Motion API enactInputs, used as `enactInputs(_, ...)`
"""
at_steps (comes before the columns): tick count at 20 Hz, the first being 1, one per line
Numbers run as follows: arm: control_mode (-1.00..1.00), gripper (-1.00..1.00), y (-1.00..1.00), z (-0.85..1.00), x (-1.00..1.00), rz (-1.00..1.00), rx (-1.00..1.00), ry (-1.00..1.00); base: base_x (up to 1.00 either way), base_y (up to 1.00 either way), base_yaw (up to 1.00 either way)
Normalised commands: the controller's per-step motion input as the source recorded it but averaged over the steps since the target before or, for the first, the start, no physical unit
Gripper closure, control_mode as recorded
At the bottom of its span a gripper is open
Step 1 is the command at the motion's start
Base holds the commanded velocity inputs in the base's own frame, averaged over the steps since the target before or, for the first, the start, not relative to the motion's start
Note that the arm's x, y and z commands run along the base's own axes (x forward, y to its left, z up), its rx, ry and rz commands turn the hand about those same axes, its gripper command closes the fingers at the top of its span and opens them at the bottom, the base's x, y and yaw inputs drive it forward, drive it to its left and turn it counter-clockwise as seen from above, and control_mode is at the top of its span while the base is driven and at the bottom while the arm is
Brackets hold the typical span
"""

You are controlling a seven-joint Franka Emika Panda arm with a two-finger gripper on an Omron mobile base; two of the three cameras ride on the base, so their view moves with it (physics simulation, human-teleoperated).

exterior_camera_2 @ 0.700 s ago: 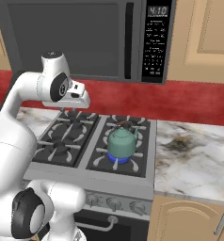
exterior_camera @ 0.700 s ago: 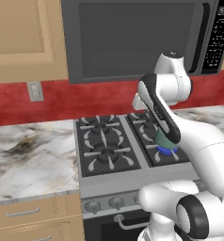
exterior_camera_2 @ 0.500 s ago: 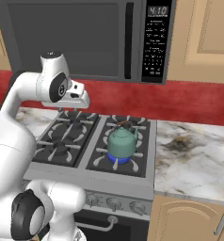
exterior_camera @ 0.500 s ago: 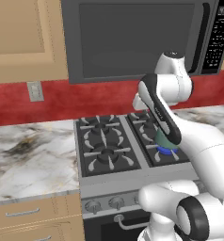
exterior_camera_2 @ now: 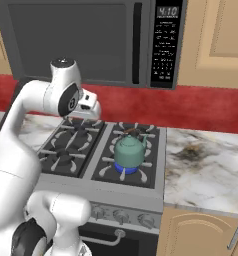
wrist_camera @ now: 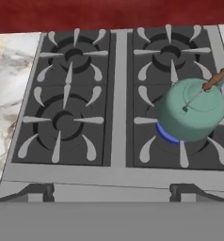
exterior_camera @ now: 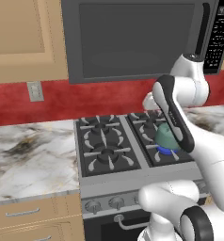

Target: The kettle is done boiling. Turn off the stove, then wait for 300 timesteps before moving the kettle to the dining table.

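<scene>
Veined marble counter (exterior_camera: 31, 160) at 9 o'clock, red backsplash (exterior_camera_2: 191, 107) behind, dark microwave (exterior_camera: 132, 40) at 12; steel stove (wrist_camera: 118, 176), four black cast-iron grates; one squat teal kettle (wrist_camera: 191, 109) on front-right burner over blue flame (wrist_camera: 166, 135); gripper (exterior_camera_2: 92, 104) raised above stove, jaw state cannot be told.

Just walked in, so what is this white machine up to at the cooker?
A white robot arm hangs high over a stainless steel gas stove, holding nothing. A small squat teal-green kettle sits on the front right burner, and a blue flame shows under it, so the burner is on. The arm's fingers are up above the back burners, away from the round knobs on the stove's front. Nothing has been switched off or lifted yet.
</scene>
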Motion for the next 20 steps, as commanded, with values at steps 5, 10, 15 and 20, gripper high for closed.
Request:
enactInputs(5, -1.0, -1.0, -0.46, 0.0, -0.34, -0.05, 0.16, -0.03, 0.0, 0.0, 0.0)
enactInputs(10, -1.0, -1.0, -0.38, 0.0, -0.49, -0.03, 0.17, -0.08, 0.0, 0.0, 0.0)
enactInputs(15, -1.0, -1.0, -0.33, 0.0, -0.56, -0.04, 0.2, -0.1, 0.0, 0.0, 0.0)
enactInputs(20, -1.0, -1.0, -0.28, 0.0, -0.49, -0.06, 0.19, -0.04, 0.0, 0.0, 0.0)
